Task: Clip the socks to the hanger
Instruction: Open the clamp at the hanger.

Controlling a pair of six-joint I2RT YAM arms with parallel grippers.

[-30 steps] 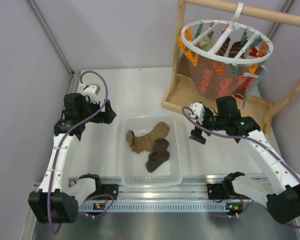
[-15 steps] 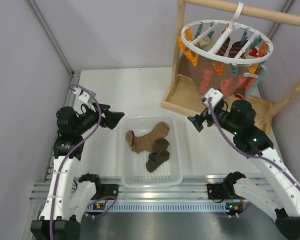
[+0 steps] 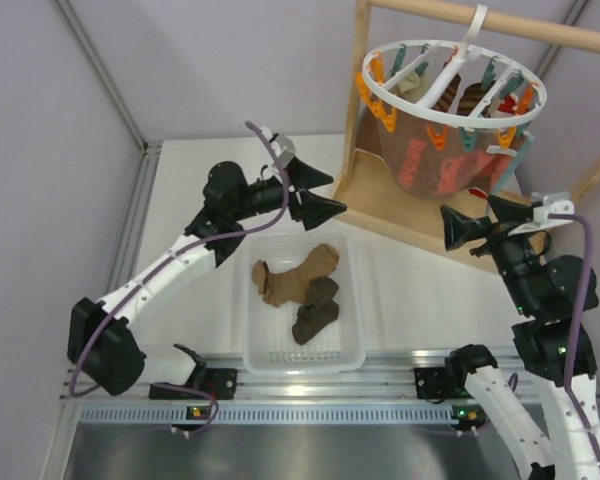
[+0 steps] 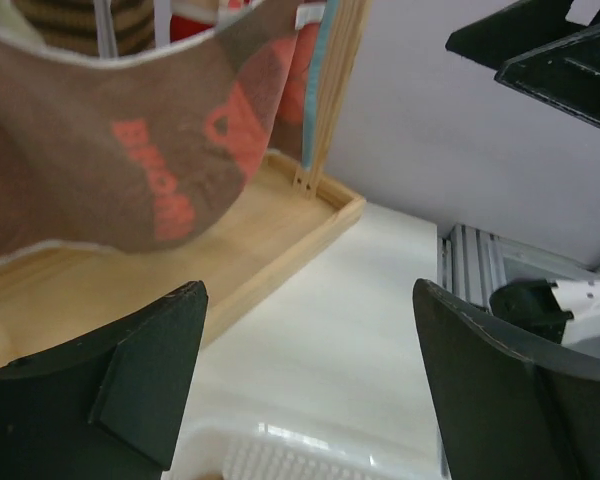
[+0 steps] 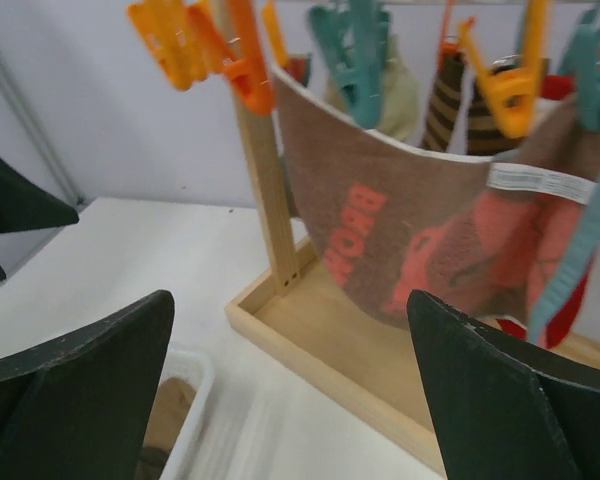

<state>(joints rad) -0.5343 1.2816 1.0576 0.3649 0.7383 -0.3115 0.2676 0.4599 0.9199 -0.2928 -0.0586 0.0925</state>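
Tan socks (image 3: 298,275) and dark brown socks (image 3: 315,310) lie in a white basket (image 3: 355,300). The white ring hanger (image 3: 450,85) with orange and teal pegs hangs from a wooden rod at top right; the pegs (image 5: 240,60) also show in the right wrist view. My left gripper (image 3: 332,194) is open and empty above the basket's far edge, pointing at the frame. My right gripper (image 3: 472,222) is open and empty, raised beside the frame's base, below the hanger. A tan sock (image 5: 170,410) shows in the right wrist view.
A large reddish-brown printed cloth (image 3: 435,160) hangs from the pegs, with striped items behind it. The wooden frame's tray base (image 3: 380,215) stands on the table at the back right. Grey walls close in both sides. The cloth (image 4: 110,170) fills the left wrist view's upper left.
Both arms rose from low poses beside the basket. The left arm swung far right toward the frame. The right arm lifted and drew back to the right, turning toward the hanger.
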